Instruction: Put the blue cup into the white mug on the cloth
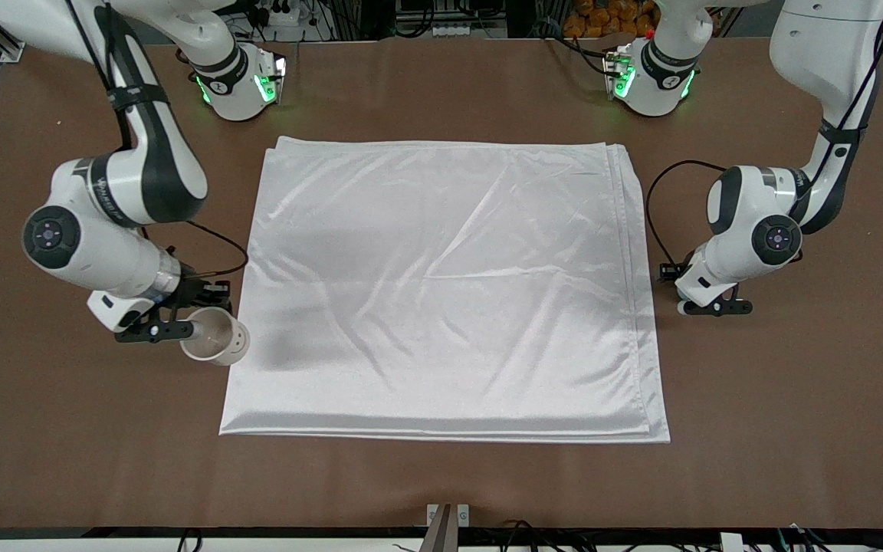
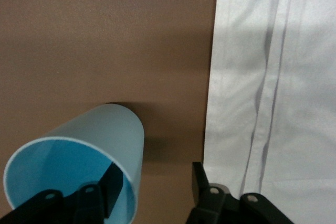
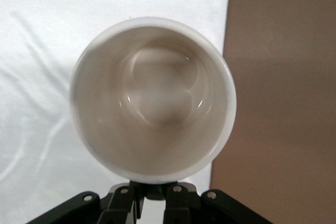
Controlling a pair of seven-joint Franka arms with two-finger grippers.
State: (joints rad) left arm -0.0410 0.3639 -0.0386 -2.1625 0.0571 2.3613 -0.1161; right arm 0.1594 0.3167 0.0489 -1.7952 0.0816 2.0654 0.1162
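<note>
My right gripper [image 1: 187,331] is shut on the white mug [image 1: 215,337]. It holds the mug upright over the edge of the white cloth [image 1: 449,291] at the right arm's end. The right wrist view looks straight down into the empty mug [image 3: 152,98]. My left gripper [image 1: 717,308] is low over the table beside the cloth's edge at the left arm's end. In the left wrist view it [image 2: 156,177] is open, with one finger inside the light-blue cup [image 2: 105,135] and the other outside, apart from it. The cup is hidden in the front view.
The cloth [image 2: 283,77] lies folded in layers on the brown table [image 1: 441,475] and covers its middle. Both arm bases [image 1: 238,84] stand along the table's edge farthest from the front camera. A small bracket [image 1: 448,515] sits at the edge nearest that camera.
</note>
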